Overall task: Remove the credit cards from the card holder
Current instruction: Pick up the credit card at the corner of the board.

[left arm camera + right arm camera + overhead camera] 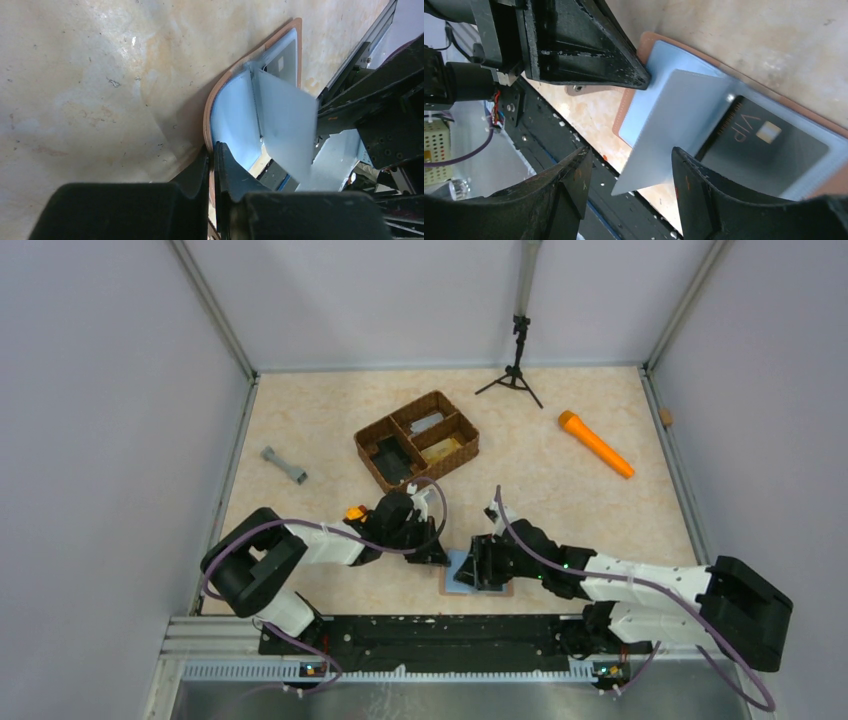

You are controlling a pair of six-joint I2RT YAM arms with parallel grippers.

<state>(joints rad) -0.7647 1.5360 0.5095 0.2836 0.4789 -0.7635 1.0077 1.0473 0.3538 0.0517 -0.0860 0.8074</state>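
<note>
Near the front edge of the table [560, 510], between the two arms, the holder [458, 575] is seen lying open with its pale blue inside turned up and its tan rim showing around it.

The left gripper [212, 152] is pressed together on the holder's left rim. In the left wrist view the tan edge is pinched between the two dark fingers [192, 172], and that side of the holder is curled up off the table.

A pale plastic leaf of the holder is seen standing up from its middle fold, its free corner pointing toward the near rail. The right gripper [629, 160] is held over it with the jaws spread, one finger on each side of that corner. A clear gap is seen between the leaf and the finger nearer the rail. Whether the other finger touches the leaf's edge cannot be told.

A black VIP card [769, 142] is seen lying in a pocket beside the pale leaf.

Farther back on the table, well apart from the holder, a brown three-part basket [372, 445], a grey dumbbell-shaped piece [284, 465], an orange cylinder [596, 444] and a small black tripod [515, 370] are seen.
</note>
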